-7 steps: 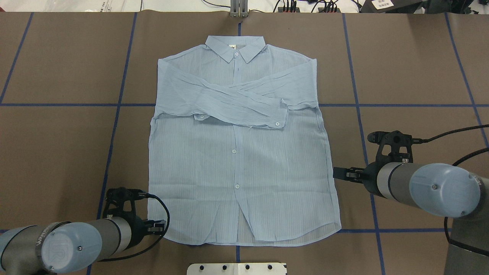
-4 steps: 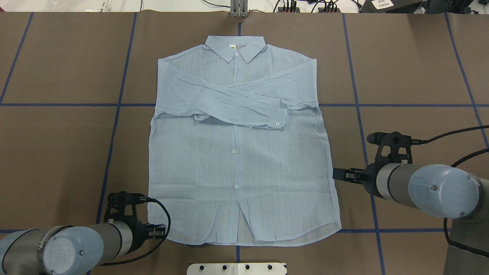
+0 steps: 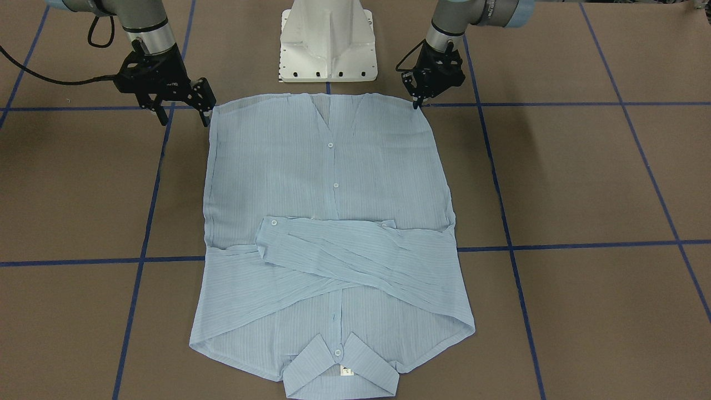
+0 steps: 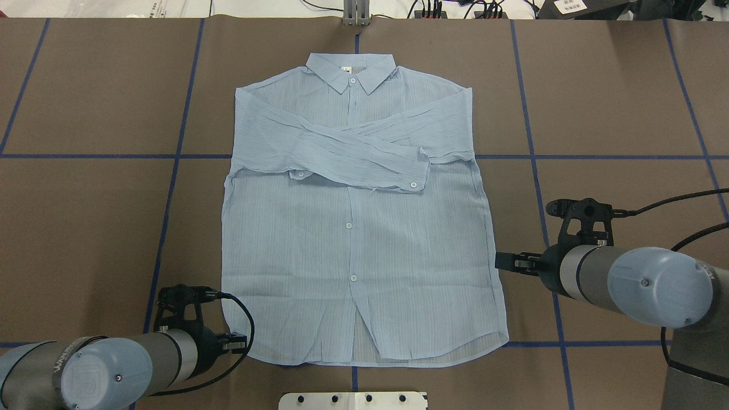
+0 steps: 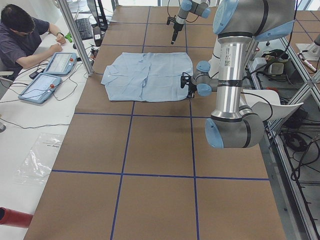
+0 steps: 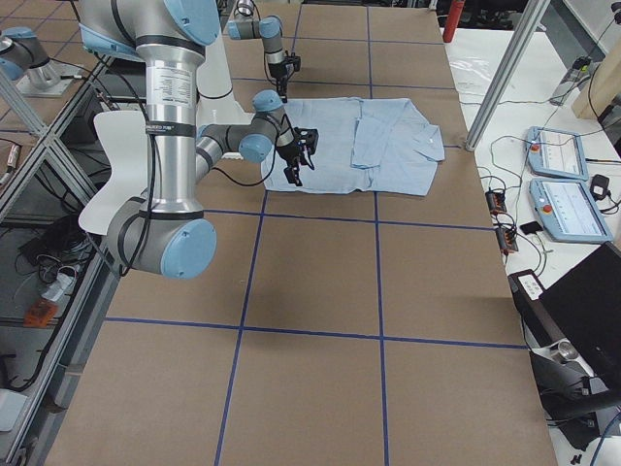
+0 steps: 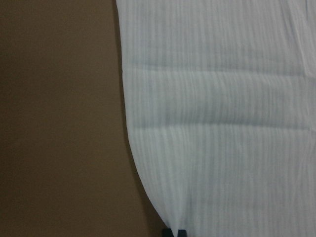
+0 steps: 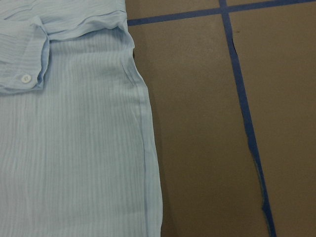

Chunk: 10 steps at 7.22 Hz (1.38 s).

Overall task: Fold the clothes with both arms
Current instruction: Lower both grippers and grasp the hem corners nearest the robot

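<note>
A light blue striped shirt lies flat, buttoned, sleeves crossed over its chest.

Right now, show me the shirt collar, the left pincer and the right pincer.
shirt collar [image 4: 373,71], overhead view, on one collar flap.
left pincer [image 3: 416,103], front-facing view, between its close-set fingertips.
right pincer [image 3: 185,118], front-facing view, midway between its spread fingertips.

The left arm and right arm are grey-and-silver tubes with rounded light blue joint caps – each with a small screw, the left one embossed "UR". Black cables loop from black wrists. The pedestal base is white, with dark bolt holes.
</note>
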Each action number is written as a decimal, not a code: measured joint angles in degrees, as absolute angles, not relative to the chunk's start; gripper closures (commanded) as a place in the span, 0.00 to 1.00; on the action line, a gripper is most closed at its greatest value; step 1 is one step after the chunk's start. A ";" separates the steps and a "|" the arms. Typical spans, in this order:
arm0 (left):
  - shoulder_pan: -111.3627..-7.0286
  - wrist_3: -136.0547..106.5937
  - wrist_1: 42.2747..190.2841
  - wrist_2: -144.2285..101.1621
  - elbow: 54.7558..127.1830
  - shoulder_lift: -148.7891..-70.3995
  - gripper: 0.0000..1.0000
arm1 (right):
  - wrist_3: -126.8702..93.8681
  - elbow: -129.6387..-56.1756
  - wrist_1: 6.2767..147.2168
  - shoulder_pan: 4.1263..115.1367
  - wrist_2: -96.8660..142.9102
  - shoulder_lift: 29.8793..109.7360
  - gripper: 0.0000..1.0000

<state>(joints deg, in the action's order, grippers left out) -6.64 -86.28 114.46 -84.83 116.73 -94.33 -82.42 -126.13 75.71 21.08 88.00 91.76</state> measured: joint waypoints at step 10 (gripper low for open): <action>-6.68 -86.05 114.61 -82.24 122.08 -94.25 1.00 | -99.82 -121.14 65.01 -0.06 64.98 97.32 0.42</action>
<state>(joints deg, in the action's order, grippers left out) -6.68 -86.05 114.61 -82.24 122.08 -94.25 -99.82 -121.14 65.01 -0.06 64.98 97.32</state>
